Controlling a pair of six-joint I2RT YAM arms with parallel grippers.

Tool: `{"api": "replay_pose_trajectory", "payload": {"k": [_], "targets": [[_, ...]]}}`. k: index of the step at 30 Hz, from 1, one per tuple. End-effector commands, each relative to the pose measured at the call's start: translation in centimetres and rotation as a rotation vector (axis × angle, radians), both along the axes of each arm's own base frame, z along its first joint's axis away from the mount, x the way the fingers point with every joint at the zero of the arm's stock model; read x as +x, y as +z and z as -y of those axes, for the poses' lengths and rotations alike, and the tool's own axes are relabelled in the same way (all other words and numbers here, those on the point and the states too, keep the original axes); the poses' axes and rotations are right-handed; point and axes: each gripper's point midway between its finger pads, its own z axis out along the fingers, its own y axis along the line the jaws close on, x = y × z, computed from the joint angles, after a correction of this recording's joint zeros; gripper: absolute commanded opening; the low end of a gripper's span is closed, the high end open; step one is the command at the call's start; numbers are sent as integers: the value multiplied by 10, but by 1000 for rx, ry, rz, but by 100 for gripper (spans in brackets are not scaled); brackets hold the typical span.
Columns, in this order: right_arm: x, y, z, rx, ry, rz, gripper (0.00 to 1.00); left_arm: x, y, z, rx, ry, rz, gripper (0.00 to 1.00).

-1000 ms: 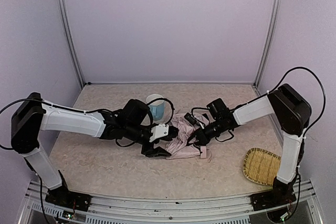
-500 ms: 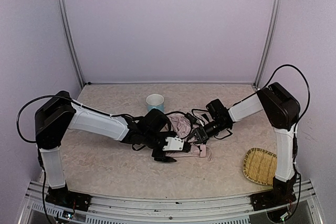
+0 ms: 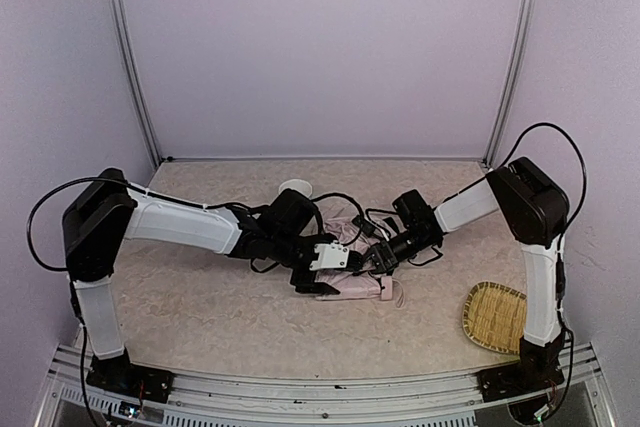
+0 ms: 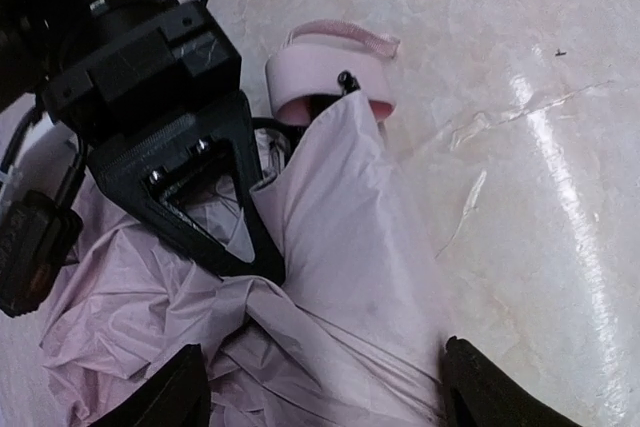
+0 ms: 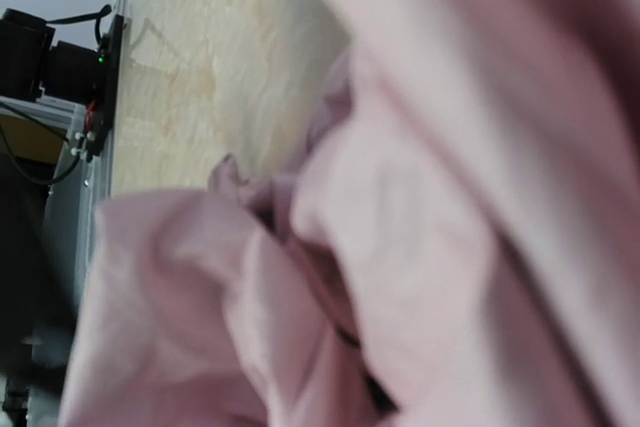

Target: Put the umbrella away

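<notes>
The umbrella [image 3: 347,239] lies collapsed on the table as a crumpled pale pink heap. Its small pink handle [image 4: 330,72] with the strap points away from the heap. My left gripper [image 3: 318,282] is open just above the fabric, and its black fingertips [image 4: 488,395] straddle a wide fold of it [image 4: 330,347]. My right gripper [image 3: 372,265] is pressed into the fabric from the right. It also shows in the left wrist view [image 4: 262,262] with one black finger over the cloth. The right wrist view holds mostly pink fabric [image 5: 400,247], and its fingers are hidden.
A pale cup [image 3: 295,187] stands behind the left arm, partly hidden by it. A round woven bamboo tray [image 3: 498,315] lies at the front right. Metal posts [image 3: 130,57] and lilac walls close in the back and sides.
My left arm swung right, its gripper moving from the heap's left edge onto the fabric; it now partly hides the cup. My right gripper stayed on the umbrella, shifted slightly left.
</notes>
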Motion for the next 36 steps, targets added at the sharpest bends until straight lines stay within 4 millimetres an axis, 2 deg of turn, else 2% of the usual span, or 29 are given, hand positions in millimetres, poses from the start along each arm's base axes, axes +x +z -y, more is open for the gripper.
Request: {"api": "replay_pose_trajectory", "payload": {"k": [1,6,9,12,14,18,22,26,28,29,31,36], "targets": [[-20,-90,36,-322,-87,-119,0,2,-38,-11,60,17,-125,79],[-18,-82,31,-285,-95,-128,0,-3,-75,-24,155,35,-269,78],[-12,-69,27,-247,-112,-118,1,-11,-88,-29,200,52,-354,73],[-4,-46,23,-208,-137,-78,10,-11,-97,-33,236,104,-452,63],[2,-26,22,-184,-156,-36,20,-10,-101,-37,245,139,-539,58],[11,10,26,-140,-204,28,36,-16,-109,-49,254,162,-660,54],[17,35,37,-123,-270,78,43,-25,-116,-55,285,167,-716,51],[22,69,44,-122,-303,257,43,-25,-119,-59,289,186,-756,46],[15,89,45,-112,-289,413,44,-24,-119,-60,285,195,-783,44],[10,91,44,-121,-271,484,44,-24,-119,-61,284,197,-794,43],[-8,107,38,-126,-221,672,44,-23,-119,-61,284,205,-817,41],[-57,103,21,-209,14,1176,51,-26,-122,-64,308,211,-860,39]]}}
